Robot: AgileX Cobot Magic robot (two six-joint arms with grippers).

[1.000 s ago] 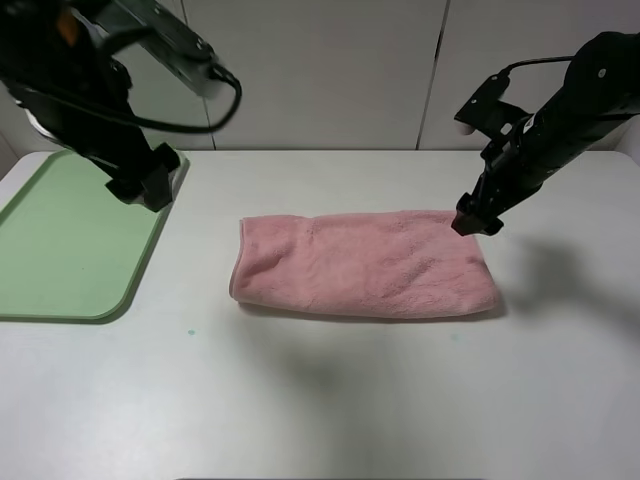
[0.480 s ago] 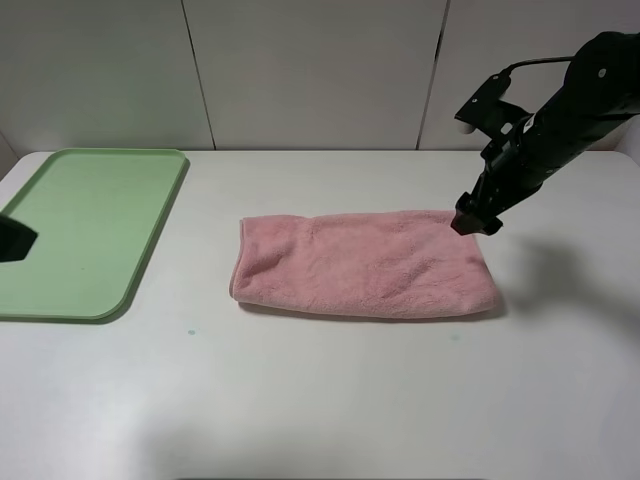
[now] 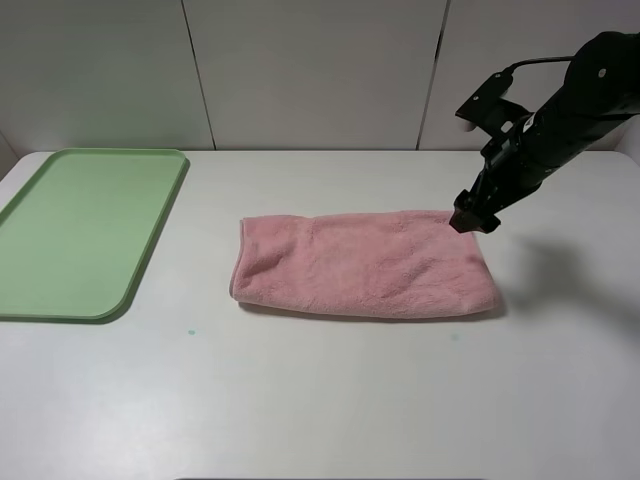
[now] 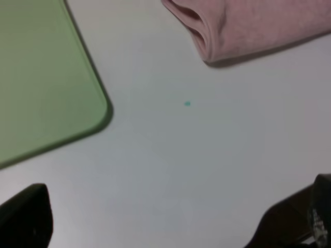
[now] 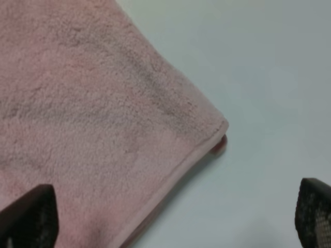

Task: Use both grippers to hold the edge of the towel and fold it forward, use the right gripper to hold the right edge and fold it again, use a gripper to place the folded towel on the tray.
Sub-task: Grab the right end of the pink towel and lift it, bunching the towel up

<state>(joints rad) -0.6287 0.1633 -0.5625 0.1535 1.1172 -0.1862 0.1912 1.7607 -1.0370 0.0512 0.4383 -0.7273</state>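
The pink towel [image 3: 365,265] lies folded into a long band in the middle of the white table. My right gripper [image 3: 473,220] hovers over its far right corner, open; in the right wrist view the towel [image 5: 77,103] and its hem [image 5: 176,175] sit below the open right gripper [image 5: 170,219], with nothing gripped. The light green tray [image 3: 70,240] rests empty at the left. My left arm is outside the high view; its wrist view shows the open left gripper [image 4: 165,217] above bare table, between the tray's corner [image 4: 41,77] and the towel's left end [image 4: 248,26].
A small teal speck [image 3: 190,331] marks the table in front of the towel's left end. A panelled grey wall [image 3: 320,70] stands behind the table. The table's near edge runs along the bottom of the high view.
My left arm has pulled back from above the tray and left the high view. The right arm has barely shifted near the towel's far right corner. The towel has not moved.
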